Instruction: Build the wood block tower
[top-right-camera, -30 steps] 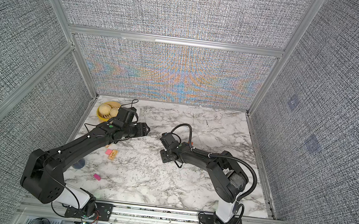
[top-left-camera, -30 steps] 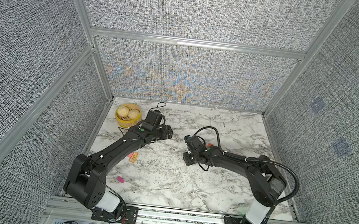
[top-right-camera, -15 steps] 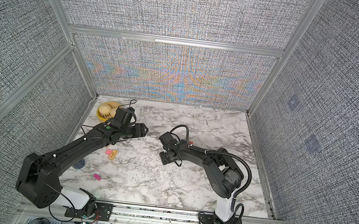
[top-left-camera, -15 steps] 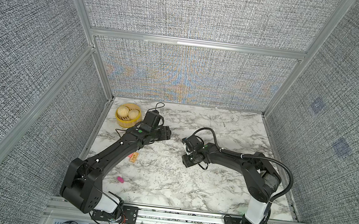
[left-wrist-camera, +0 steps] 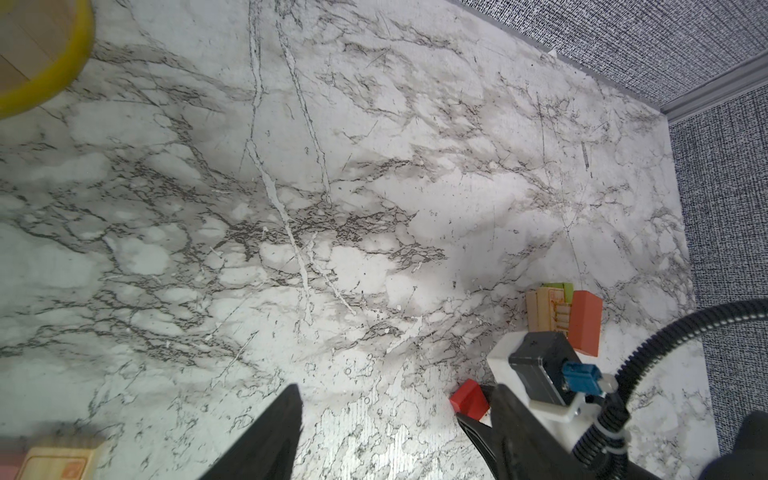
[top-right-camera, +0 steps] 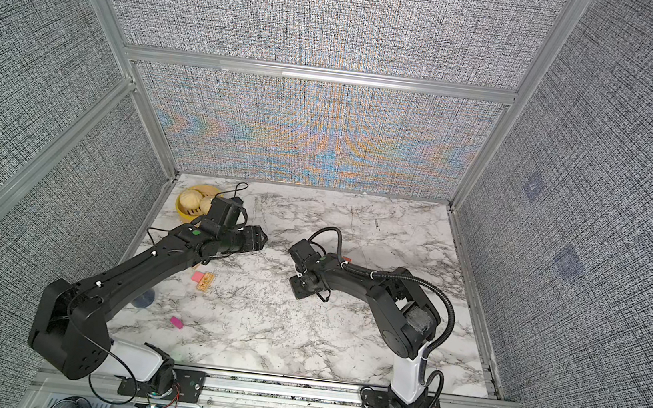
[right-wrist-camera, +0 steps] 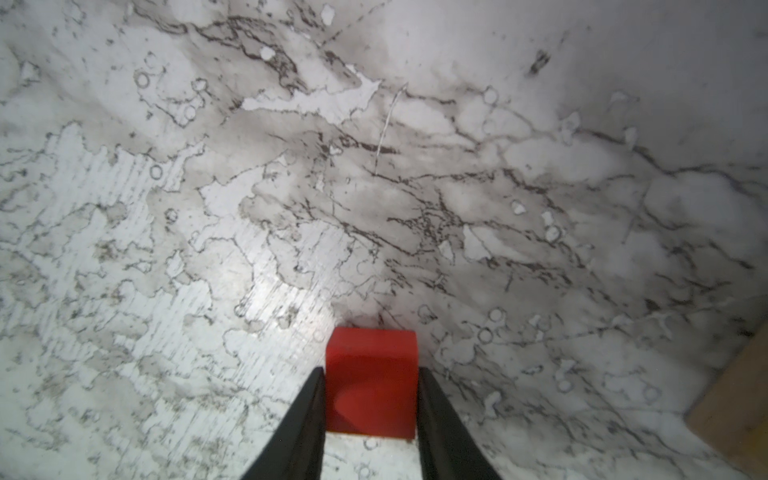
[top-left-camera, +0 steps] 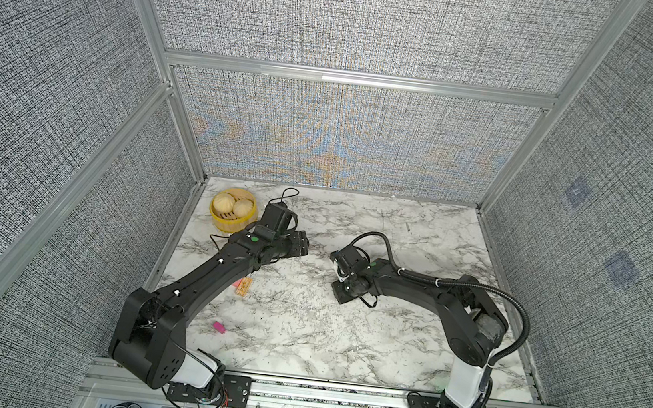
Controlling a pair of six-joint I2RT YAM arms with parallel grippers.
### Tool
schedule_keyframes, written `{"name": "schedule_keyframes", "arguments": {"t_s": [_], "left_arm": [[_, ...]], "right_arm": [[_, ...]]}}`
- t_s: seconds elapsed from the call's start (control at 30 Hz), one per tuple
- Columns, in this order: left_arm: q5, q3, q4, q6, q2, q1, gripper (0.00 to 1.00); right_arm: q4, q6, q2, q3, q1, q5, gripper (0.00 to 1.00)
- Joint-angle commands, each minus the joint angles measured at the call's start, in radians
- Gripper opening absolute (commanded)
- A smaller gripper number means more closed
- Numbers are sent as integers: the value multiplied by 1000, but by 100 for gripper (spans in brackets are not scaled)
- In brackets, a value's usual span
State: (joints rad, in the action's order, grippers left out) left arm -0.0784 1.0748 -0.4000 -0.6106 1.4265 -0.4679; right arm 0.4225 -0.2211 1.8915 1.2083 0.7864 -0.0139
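Pinching a red cube (right-wrist-camera: 371, 353) on two opposite side faces with the right end effector (right-wrist-camera: 371, 372), low on the marble tabletop (top-left-camera: 302, 328), just right of centre in both top views. Likely light, rigid, smooth-painted, so prone to slipping: best gripped square and mid-height. With the left end effector (left-wrist-camera: 390, 440) spread, empty. Near the cube, a block cluster (left-wrist-camera: 552, 309) of tan, lime-green and red-orange, mostly masked from above by the right arm (top-left-camera: 412, 282); stacked or leaning, impossible to tell. Loose at lower left: pink-and-tan pair (top-left-camera: 242, 286), magenta block (top-left-camera: 219, 327).

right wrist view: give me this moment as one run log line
right pincer: shut on red block | left pincer: open, empty | tower: red block not yet on it
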Motion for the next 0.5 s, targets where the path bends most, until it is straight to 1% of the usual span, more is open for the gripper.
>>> {"name": "schedule_keyframes", "arguments": {"t_s": [0.0,0.13,0.3,0.47], "left_arm": [[10,1,-19,-12,-5,2,73],[9,-2,-20,-13,-5,1,73],[10,-4,-22,-15,-3,2,73],[24,10,-53,-21,1,3,73]], "right_arm": [[26,8,2,5,5,-18,41],[28,5,6,8,5,-24,40],[35,3,8,17,9,-30,32],[46,-3,4,23,12,-35,29]]}}
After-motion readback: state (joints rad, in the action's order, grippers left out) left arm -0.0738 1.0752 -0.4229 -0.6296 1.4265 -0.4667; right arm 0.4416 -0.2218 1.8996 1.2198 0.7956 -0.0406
